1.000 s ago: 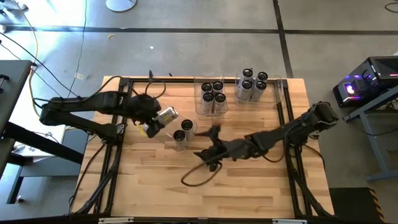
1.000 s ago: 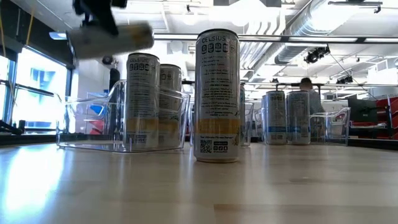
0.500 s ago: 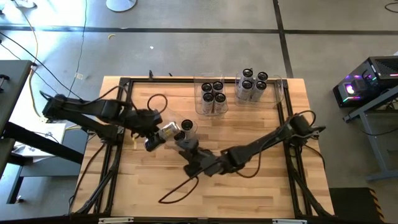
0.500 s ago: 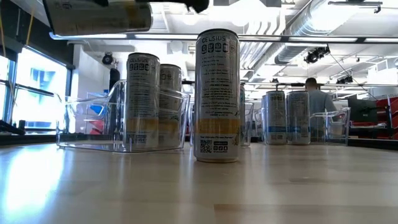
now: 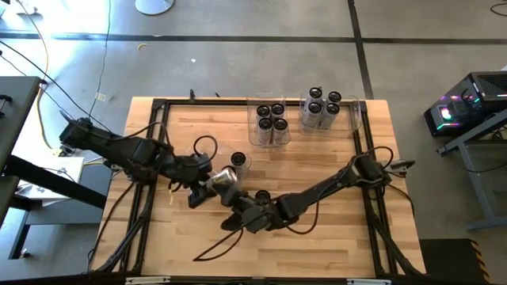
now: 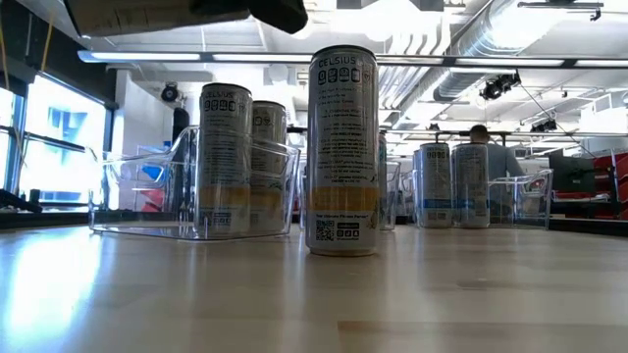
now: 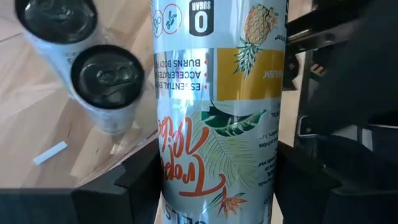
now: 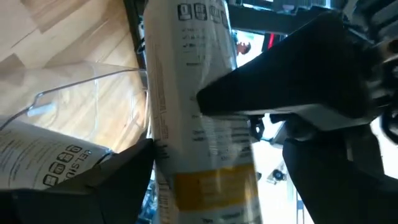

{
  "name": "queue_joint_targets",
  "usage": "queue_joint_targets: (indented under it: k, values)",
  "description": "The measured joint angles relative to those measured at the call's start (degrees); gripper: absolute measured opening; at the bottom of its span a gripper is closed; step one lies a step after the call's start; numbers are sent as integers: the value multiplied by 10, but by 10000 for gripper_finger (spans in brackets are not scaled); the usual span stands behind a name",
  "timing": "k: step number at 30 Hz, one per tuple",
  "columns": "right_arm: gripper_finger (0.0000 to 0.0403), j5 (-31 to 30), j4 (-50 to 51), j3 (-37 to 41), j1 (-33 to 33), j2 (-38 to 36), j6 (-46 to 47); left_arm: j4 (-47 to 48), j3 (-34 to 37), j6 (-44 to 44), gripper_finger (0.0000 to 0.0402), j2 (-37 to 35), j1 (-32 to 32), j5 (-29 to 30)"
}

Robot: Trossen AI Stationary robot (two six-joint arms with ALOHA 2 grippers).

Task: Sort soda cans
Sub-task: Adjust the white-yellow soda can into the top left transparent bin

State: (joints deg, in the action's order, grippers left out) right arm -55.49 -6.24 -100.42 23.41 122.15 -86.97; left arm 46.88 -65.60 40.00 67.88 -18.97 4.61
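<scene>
My left gripper [image 5: 207, 188] is shut on one soda can [image 5: 223, 180], silver with a pineapple print [image 7: 217, 106], held above the table's middle left; the low view shows it lying level [image 6: 147, 14]. My right gripper [image 5: 239, 206] comes in from the right, open. Its fingers [image 8: 118, 174] stand on either side of the same can [image 8: 199, 124], with a gap showing on one side. Two more cans [image 7: 106, 78] stand upright just beyond, inside a clear bin [image 7: 138, 142]. Another can [image 6: 341, 152] stands on its base on the wood. My left gripper pinches the can's curved side [image 7: 186, 186] between its two fingers [image 7: 140, 183], at the end nearest the wrist. The fingers slant down from the table's left. The can reaches on past the fingertips, lies about level and hangs clear of the table.
Two clear bins at the far edge hold upright cans: one group [image 5: 271, 119] at the middle, another [image 5: 321, 107] to its right. A black frame [image 5: 366, 142] runs round the tabletop. Cables [image 5: 214, 245] lie on the wood near the front.
My left gripper has carried the can toward the table's near edge, turning it somewhat; the can stays lifted. My right gripper has swung in toward the table's left and the held can, rolling about its own axis and sinking a little, until its open fingers stand around the can.
</scene>
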Motion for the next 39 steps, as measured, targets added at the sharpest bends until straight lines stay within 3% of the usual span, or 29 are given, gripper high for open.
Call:
queue_joint_targets:
  k: [8, 17, 24, 32, 36, 39]
  values:
    - [307, 14, 39, -1, -17, -1, 59, -9, 0, 0, 262, 1, -15, 1]
    - [297, 6, 54, -1, -30, -2, 88, -20, 0, 4, 265, 1, -22, 8]
    - [236, -1, 59, -1, -10, -2, 139, -27, 0, -7, 273, 1, -22, 4]
    - [236, -24, 70, -1, 11, -2, 252, -33, -5, -33, 274, -12, -17, -16]
    - [236, -4, 93, -3, 10, -5, 342, -20, -25, -63, 274, -30, -16, -6]
    - [235, 56, 121, 1, 15, -2, 361, -34, -38, -101, 274, -51, -17, 16]
